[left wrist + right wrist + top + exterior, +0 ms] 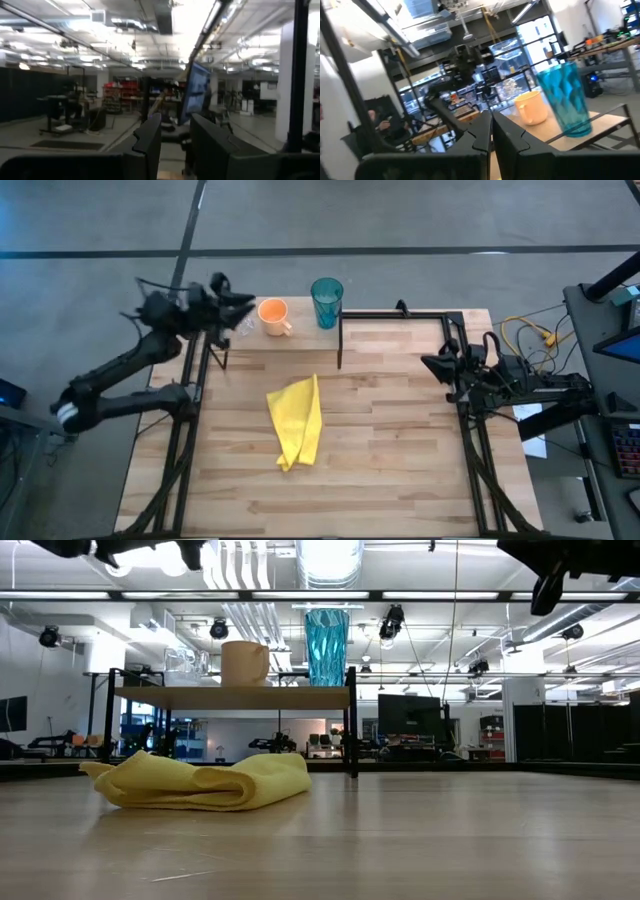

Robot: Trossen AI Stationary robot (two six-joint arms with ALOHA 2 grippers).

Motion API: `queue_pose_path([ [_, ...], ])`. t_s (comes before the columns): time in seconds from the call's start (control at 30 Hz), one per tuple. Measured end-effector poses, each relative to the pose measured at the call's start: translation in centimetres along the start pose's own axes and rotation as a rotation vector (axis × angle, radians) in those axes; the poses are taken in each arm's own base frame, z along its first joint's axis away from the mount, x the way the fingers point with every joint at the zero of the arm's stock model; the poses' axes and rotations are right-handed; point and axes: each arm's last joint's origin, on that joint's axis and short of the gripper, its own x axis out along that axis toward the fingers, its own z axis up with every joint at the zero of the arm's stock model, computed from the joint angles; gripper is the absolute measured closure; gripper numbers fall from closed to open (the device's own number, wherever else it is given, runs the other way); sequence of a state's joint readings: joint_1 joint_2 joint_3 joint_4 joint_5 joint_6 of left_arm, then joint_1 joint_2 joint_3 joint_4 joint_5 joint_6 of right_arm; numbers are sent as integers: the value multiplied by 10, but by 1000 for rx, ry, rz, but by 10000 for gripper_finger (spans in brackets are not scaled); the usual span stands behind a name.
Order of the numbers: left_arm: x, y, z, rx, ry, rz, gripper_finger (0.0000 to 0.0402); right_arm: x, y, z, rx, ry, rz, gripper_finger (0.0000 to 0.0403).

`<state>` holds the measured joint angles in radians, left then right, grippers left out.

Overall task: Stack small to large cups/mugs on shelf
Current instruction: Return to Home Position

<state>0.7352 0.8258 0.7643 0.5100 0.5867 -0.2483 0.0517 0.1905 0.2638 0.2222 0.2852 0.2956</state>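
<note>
The shelf [230,697] stands at the table's far left. On it, from left to right, stand the tiny clear glass [243,328], the orange mug [272,315] and the tall teal tumbler [326,302], each on its base. They also show in the right wrist view: the mug [532,106] and the tumbler [567,97]. My left gripper [240,304] hovers above the shelf's left end, over the glass, open and empty [175,145]. My right gripper [440,365] waits at the table's right edge, shut and empty [493,135].
A crumpled yellow cloth [296,420] lies on the tabletop in front of the shelf, near the middle. Black frame rails [470,430] run along the table's left and right sides. Bare tabletop lies to the right of and in front of the cloth.
</note>
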Motion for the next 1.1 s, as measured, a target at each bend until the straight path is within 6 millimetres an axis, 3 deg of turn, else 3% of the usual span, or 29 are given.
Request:
queue_pose_path([
  [0.23,34,-24,-30,-27,49,-8,310,0,2,-1,1,18,54,394],
  [0.4,42,-39,-43,-60,117,-45,310,0,2,-1,-2,32,75,394],
  [0.7,16,-66,-47,-155,364,-102,310,0,3,-3,-2,54,129,394],
  [0.87,2,-80,-47,-141,346,-29,310,0,4,-3,-34,60,152,394],
  [1.1,-11,-107,-77,-132,423,131,310,0,4,-3,-36,59,152,394],
])
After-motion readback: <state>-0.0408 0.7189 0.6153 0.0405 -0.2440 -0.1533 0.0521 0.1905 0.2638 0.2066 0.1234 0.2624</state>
